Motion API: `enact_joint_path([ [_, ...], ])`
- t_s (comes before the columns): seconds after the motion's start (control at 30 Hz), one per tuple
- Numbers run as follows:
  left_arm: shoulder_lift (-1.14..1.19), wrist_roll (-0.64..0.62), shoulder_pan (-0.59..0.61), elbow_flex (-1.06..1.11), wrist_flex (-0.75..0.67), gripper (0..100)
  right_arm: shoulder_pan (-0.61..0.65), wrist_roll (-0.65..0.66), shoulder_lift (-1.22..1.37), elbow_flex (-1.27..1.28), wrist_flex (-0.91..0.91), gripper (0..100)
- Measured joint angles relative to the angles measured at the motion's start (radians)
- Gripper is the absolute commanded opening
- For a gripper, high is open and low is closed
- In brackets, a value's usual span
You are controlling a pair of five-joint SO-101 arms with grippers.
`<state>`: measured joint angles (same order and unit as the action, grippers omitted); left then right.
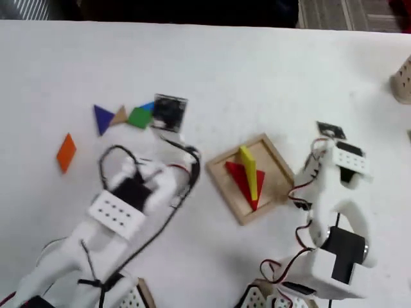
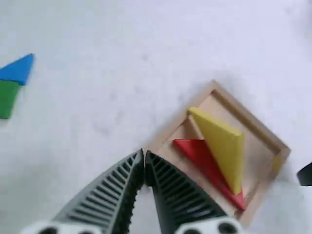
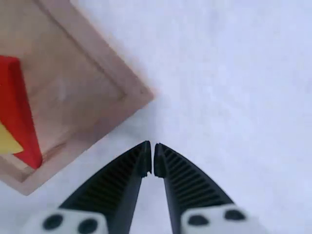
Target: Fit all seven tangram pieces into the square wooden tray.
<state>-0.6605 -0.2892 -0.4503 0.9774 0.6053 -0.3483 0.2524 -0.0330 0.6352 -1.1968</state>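
- The left gripper (image 2: 145,163) is seen closed, its jaws meeting at the tips with nothing held between them.
- It is placed just beside one corner of the tray (image 2: 246,124), over the bare desk (image 2: 122,58); whether it touches the corner cannot be told.
- The right gripper (image 3: 151,158) is seen nearly closed, with only a thin slit left at the tips and nothing held.
- It is placed near another corner of the tray (image 3: 97,68), apart from the rim and over the desk surface.
- In the high view the left arm (image 1: 122,205) is seen on the desk's left half and the right arm (image 1: 340,192) on its right half, with the tray (image 1: 277,168) between them.
- The tray is set near the desk's middle, turned corner-on toward the near edge.
- A red triangle (image 1: 239,178) is held inside the tray, along its middle.
- A yellow triangle (image 1: 249,168) is propped on the red triangle, tilted and not seated flat.
- Five pieces are left outside, on the desk's left half and well apart from the tray.
- A blue triangle (image 1: 148,106), a green piece (image 1: 139,117), a tan triangle (image 1: 119,115) and a purple triangle (image 1: 101,118) are bunched in a row, touching or nearly so.
- An orange parallelogram (image 1: 66,151) is placed alone, nearer the left edge.
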Motion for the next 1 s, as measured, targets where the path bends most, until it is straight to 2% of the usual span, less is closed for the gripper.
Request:
enact_joint_path([
  [0.17,0.075,-0.104,-0.141,0.046,-0.226,2,-0.055,0.012,0.000,0.020,0.020,1.9],
  [0.33,0.333,-0.173,-0.173,0.003,-0.405,2,-0.112,0.012,0.000,0.020,0.040,1.9],
  [0.5,0.655,-0.196,-0.180,-0.181,-0.427,2,-0.133,0.012,0.000,0.020,0.075,1.9],
  [0.6,0.772,-0.199,-0.196,-0.272,-0.430,2,-0.133,0.012,0.000,0.020,0.103,1.9],
  [0.87,0.818,-0.199,-0.307,-0.381,-0.430,2,-0.133,0.012,0.000,0.020,0.120,1.9],
  [1.0,0.818,-0.199,-0.310,-0.382,-0.430,2,-0.133,0.012,0.000,0.020,0.120,1.9],
])
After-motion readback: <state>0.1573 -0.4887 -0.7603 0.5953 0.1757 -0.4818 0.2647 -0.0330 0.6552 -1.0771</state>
